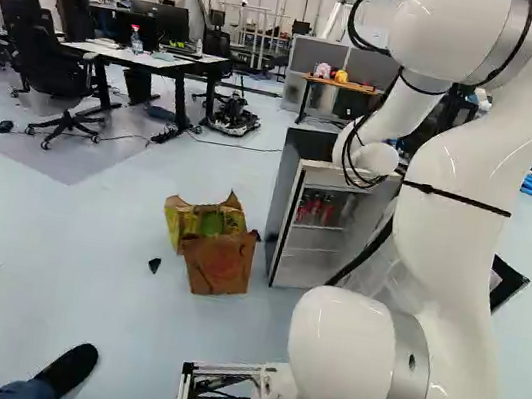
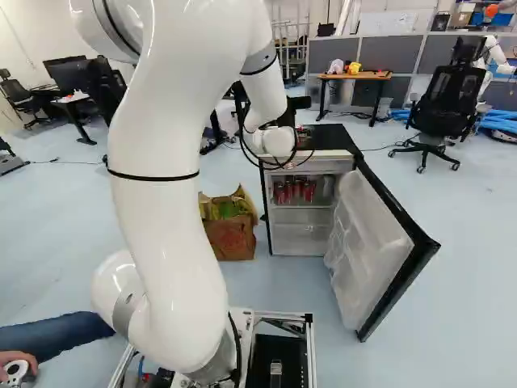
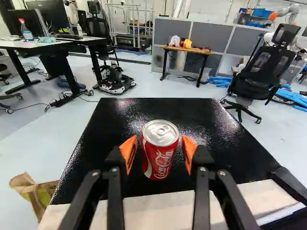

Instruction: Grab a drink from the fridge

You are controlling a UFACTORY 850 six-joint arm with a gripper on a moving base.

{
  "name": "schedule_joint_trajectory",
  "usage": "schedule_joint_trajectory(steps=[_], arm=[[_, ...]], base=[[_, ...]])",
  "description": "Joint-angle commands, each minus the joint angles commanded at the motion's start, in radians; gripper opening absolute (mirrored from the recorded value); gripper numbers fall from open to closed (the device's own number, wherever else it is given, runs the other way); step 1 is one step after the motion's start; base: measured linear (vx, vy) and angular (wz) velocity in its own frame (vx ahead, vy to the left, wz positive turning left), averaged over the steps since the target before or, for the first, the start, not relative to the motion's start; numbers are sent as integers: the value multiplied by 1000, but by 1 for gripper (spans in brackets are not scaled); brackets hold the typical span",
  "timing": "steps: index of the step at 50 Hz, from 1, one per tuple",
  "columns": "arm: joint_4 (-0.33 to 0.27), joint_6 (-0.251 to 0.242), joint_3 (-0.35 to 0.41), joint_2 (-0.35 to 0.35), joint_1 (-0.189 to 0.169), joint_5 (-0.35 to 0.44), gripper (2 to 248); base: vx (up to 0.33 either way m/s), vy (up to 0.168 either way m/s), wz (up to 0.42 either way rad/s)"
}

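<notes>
A red and silver drink can stands upright on the black top of a small fridge, between the two fingers of the black gripper. The orange pads stand a little wider than the can, one at each side, with a narrow gap showing, so the fingers are around it and are not squeezing it. Lower than the fingers, more red cans sit on a shelf inside the fridge. Its door hangs open, below the fingers and to their right. On the floor, down to the left of the fingers, is a brown paper bag. Well ahead, beyond the fingers, stands a wooden-topped table holding small yellow and pale things.
</notes>
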Motion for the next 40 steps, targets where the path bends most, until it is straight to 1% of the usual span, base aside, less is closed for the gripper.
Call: schedule_joint_trajectory(steps=[4, 5, 9, 10, 14, 15, 31, 40], arm=[[0, 0, 0, 0, 0, 0, 148], [0, 0, 0, 0, 0, 0, 183], [0, 0, 1, 1, 0, 0, 183], [0, 0, 2, 1, 0, 0, 219], [0, 0, 11, 9, -2, 0, 219], [0, 0, 15, 12, -2, 0, 247], [0, 0, 97, 78, -14, 0, 247], [0, 0, 142, 115, -27, 0, 247]], base=[[0, 0, 0], [0, 0, 0], [0, 0, 0], [0, 0, 0], [0, 0, 0], [0, 0, 0], [0, 0, 0], [0, 0, 0]])
